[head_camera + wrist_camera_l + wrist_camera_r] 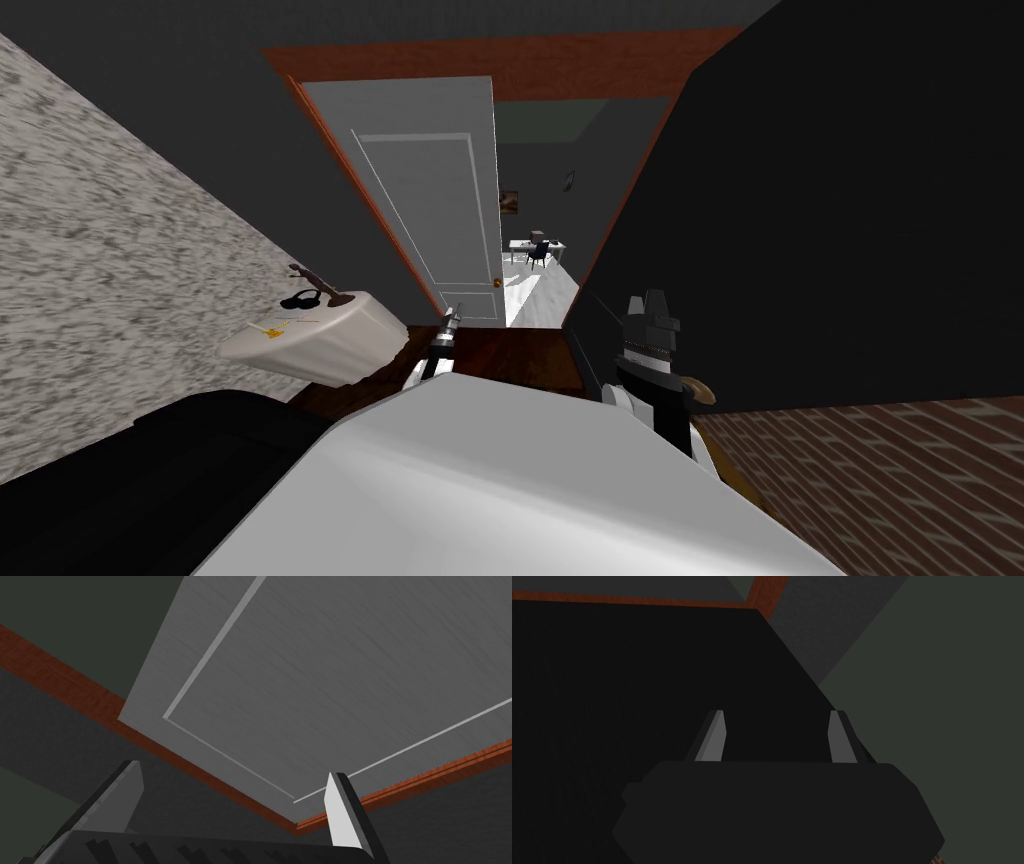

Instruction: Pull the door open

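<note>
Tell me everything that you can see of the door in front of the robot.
The door is a plain light grey slab with one tall rectangular panel outlined on its face and a small brass-coloured knob at its free edge. It hangs in a reddish-brown frame and stands partly open; the gap beside the knob shows a lit room. The open left gripper points at its panel, holding nothing.

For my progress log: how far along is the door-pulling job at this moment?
Done: the grey door already stands partly open; a table shows through the gap. In hand: the left pincer, open, points at its panel and grips nothing; the knob is free. The right pincer is open too. Left: probably pulling the door wider.
</note>
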Robot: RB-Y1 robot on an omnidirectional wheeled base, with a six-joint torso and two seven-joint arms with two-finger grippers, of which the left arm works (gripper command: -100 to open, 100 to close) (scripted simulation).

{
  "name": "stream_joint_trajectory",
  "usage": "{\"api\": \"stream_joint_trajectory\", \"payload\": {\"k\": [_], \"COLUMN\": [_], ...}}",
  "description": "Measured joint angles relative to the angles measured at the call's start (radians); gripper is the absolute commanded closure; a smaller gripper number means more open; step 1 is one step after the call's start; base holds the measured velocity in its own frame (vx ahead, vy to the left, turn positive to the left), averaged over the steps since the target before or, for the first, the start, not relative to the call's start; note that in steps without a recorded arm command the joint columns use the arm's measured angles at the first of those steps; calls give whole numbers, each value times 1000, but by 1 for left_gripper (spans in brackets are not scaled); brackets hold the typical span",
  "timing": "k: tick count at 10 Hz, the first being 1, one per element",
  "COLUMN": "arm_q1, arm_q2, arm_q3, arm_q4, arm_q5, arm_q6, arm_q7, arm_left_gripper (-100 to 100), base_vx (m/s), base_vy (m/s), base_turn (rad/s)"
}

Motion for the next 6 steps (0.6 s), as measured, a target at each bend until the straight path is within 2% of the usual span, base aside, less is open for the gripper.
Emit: {"api": "stream_joint_trajectory", "payload": {"k": [6], "arm_q1": [-24], "arm_q2": [-7], "arm_q3": [45], "arm_q4": [130], "arm_q5": [-39], "arm_q6": [-40], "arm_q7": [-134], "arm_left_gripper": [-100], "base_vx": [105], "base_vy": [-20], "base_turn": [-43]}}
